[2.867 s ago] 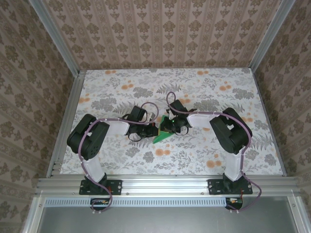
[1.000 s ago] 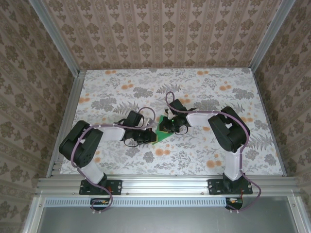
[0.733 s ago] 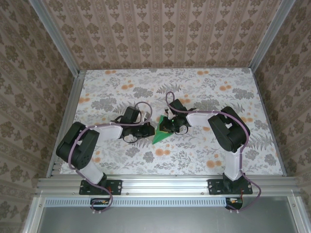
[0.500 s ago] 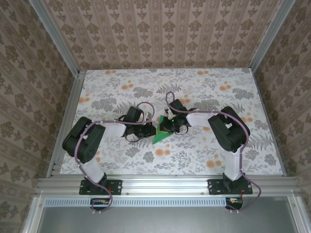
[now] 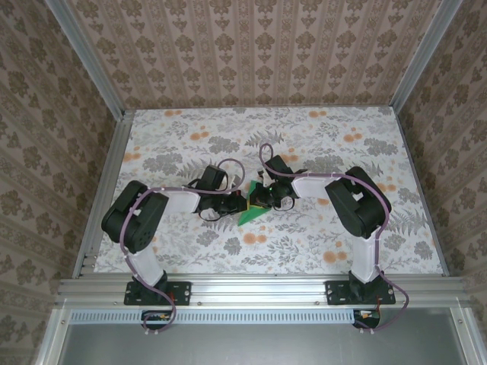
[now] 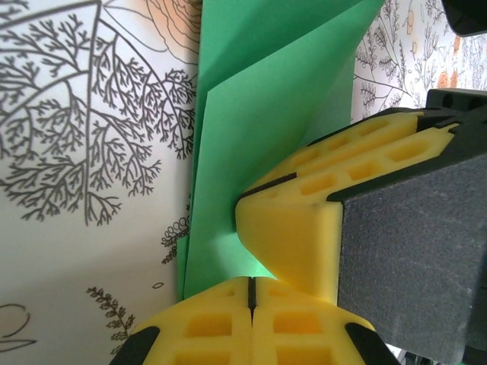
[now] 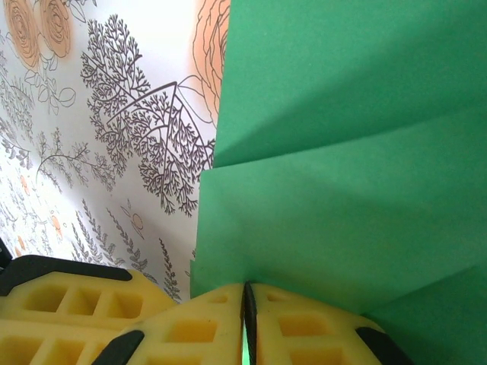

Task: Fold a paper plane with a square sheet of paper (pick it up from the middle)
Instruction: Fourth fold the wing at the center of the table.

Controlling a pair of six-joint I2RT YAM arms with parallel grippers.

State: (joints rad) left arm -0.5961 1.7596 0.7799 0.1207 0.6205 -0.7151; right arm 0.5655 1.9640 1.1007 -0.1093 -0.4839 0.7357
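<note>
Partway through, by the look of things. Found near the middle of the tabletop [image 5: 342,144], a touch toward its near edge: the paper plane [image 5: 249,215], bright green, resting on the floral surface and narrowing to a point toward the near edge. Not a plain square: carries at least two straight creases and overlapping flaps, with edges stacked one over another in both wrist views. Not yet a slim dart either; reads as broad and wedge-like from above.

Left pincer [image 6: 251,290]: closed right up, the two halves meeting along a thin seam, set at the paper's edge. Cannot tell if gripping the paper or merely pressing beside it.

Right pincer [image 7: 245,296]: still slightly open, with the green layers running straight into the gap and a sliver of green showing lower down in it. Judged to be around the paper plane but not yet pinching it, apparently at a fold. Sits just beside the left pincer, over the same end of the paper.

Done, as judged: first folds laid and creased, layers overlapped. Left, as judged: further narrowing folds, sharpening of creases, forming of wings, and release of a finished dart.
</note>
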